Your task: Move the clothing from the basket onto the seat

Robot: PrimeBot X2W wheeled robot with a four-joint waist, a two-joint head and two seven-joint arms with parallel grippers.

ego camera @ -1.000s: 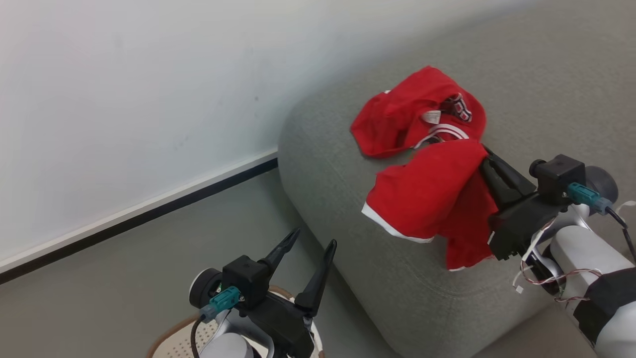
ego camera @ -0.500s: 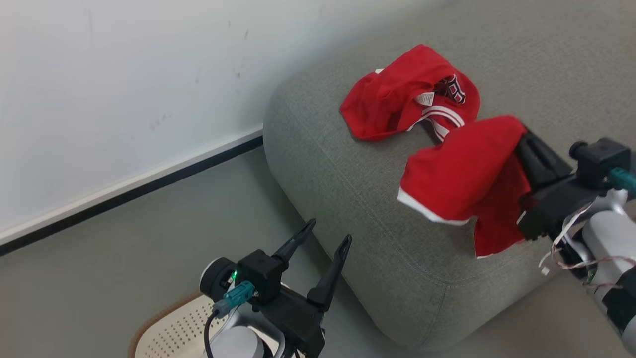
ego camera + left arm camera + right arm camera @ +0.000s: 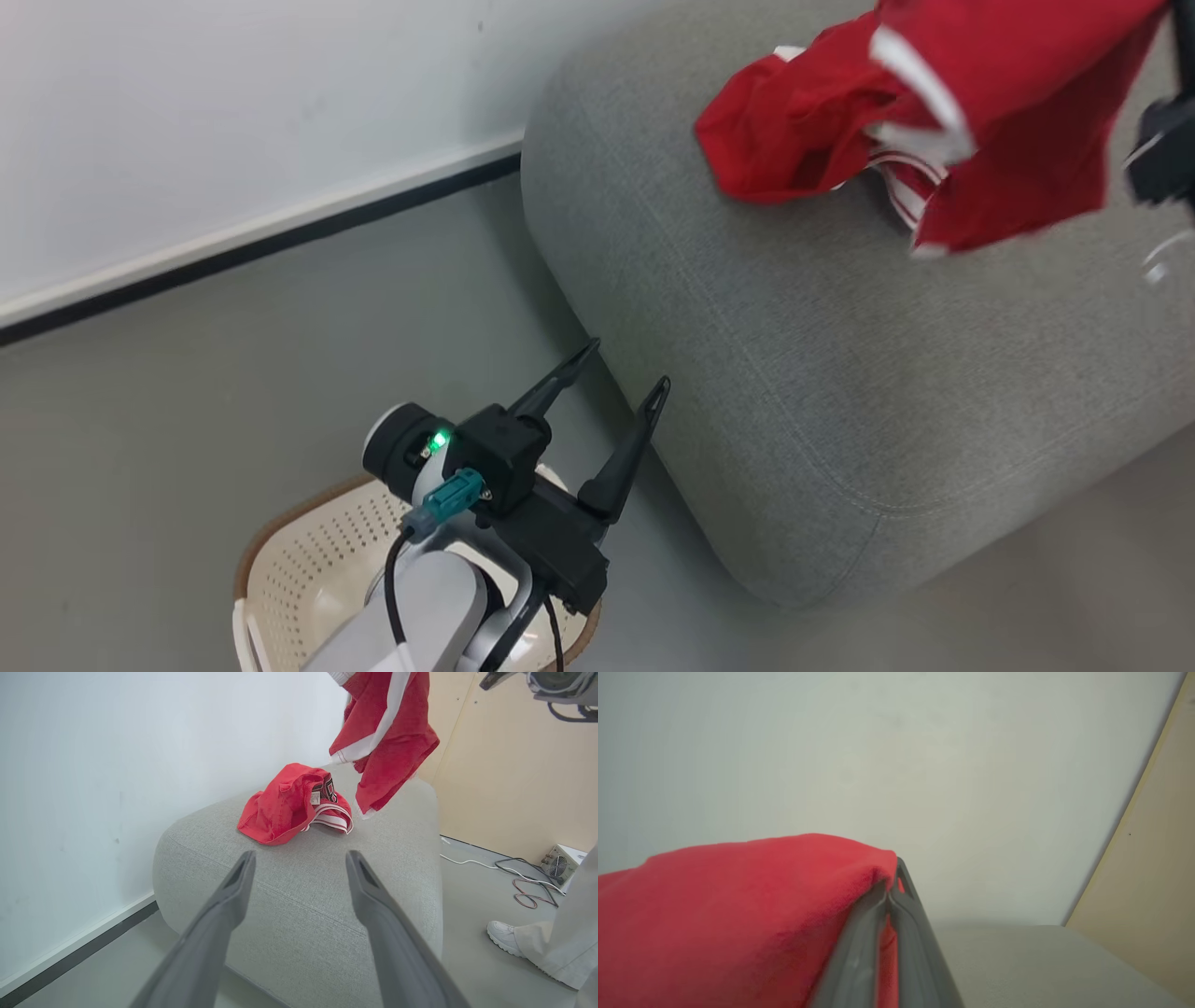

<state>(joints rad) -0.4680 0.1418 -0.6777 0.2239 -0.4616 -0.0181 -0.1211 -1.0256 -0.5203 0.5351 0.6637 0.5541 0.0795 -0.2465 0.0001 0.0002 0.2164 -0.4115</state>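
1. Held garment [image 3: 1018, 93] is now raised from the seat's [image 3: 840, 373] front edge to above its top, clenched in the right gripper [image 3: 894, 877].
2. Other garment [image 3: 794, 140] is left lying on the seat.
3. Left gripper [image 3: 627, 366] is held spread and empty beside the seat.
4. Release is judged due.

The hanging soft fabric garment [image 3: 1027, 112] is bright red with white stripes and edging. The crumpled fabric garment [image 3: 280, 807] to its left is the same red, with a red-and-white striped band. The big woven upholstered seat [image 3: 794, 373] is plain grey. The perforated oval plastic basket [image 3: 308, 569] is cream-white under a brown rim.
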